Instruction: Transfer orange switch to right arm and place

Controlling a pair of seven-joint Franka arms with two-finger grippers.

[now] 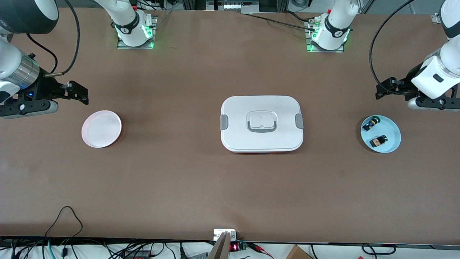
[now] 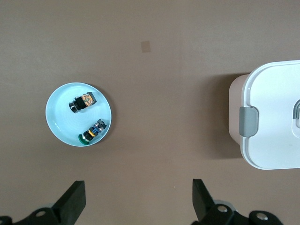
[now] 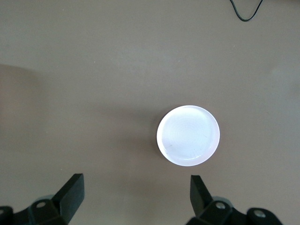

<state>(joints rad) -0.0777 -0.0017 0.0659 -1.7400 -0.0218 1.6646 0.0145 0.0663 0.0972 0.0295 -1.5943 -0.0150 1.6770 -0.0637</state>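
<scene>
The orange switch (image 1: 377, 140) lies in the blue plate (image 1: 393, 144), at the frame's right, just beside a green-capped twin (image 1: 370, 124). The left hand (image 1: 383, 90) and right hand (image 1: 77, 92) both hang wide open, empty. Risk: the left hand picks the twin, since they lie close.

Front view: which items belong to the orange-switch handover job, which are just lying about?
Job:
- orange switch, in the blue plate
- left gripper, open, empty, near the blue plate
- right gripper, open, empty, near the pink plate, the likely drop spot

Lying about:
- green-capped switch, same blue plate
- white lidded box, table centre
</scene>
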